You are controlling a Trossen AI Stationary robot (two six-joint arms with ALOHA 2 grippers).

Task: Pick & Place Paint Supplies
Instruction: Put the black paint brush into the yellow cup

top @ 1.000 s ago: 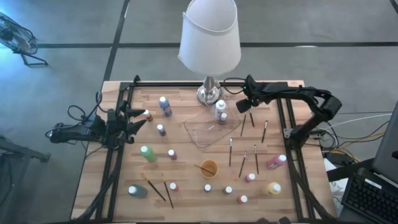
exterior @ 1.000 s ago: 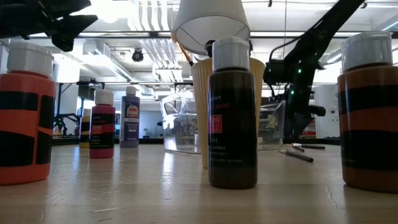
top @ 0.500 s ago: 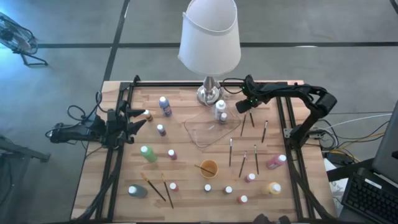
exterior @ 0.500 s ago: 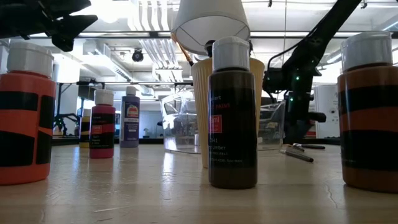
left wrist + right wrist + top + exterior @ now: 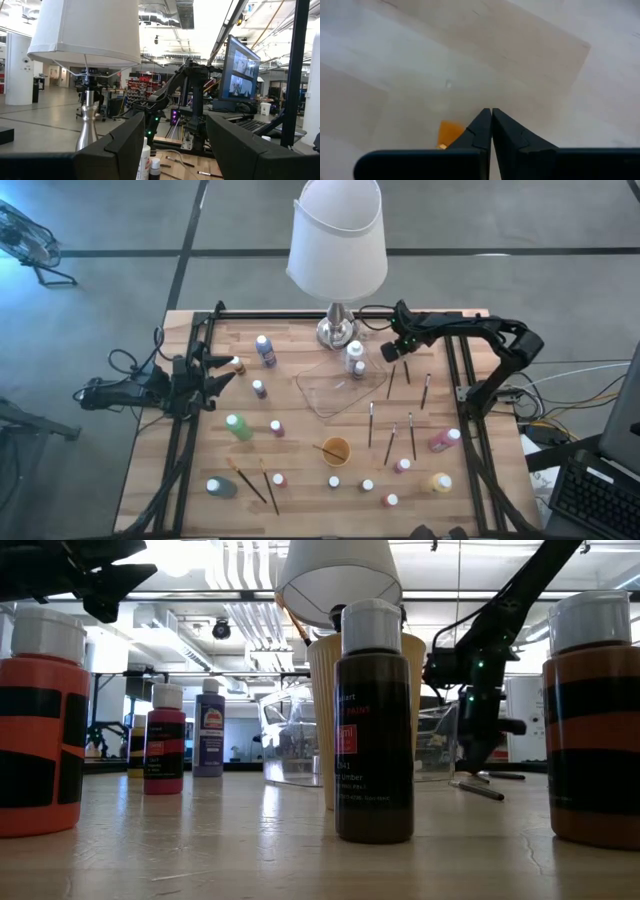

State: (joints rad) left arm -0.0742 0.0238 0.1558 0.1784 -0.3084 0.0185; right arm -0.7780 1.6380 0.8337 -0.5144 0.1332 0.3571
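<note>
Labels first, since the low view puts bottles right up close: the dark brown bottle (image 5: 374,720) has a red band with what looks like "Umber" under it, but the rest is too small to read. Two orange bottles with black bands flank it, the left orange one (image 5: 40,720) and the right orange one (image 5: 590,720), no readable text. Farther back a purple bottle (image 5: 209,728) shows a red-and-white logo I can't make out.

From above, the paint bottles and thin brushes (image 5: 390,380) lie scattered over the wooden table (image 5: 300,490), around a clear tray (image 5: 335,390) and an orange cup (image 5: 336,450), with a lamp (image 5: 338,250) at the far edge.

Right pincer (image 5: 388,352) sits low by the brush near the tray, fingers (image 5: 507,132) pressed fully together with nothing visible between them. Left pincer (image 5: 222,370) waits at the left edge, spread wide, empty.
</note>
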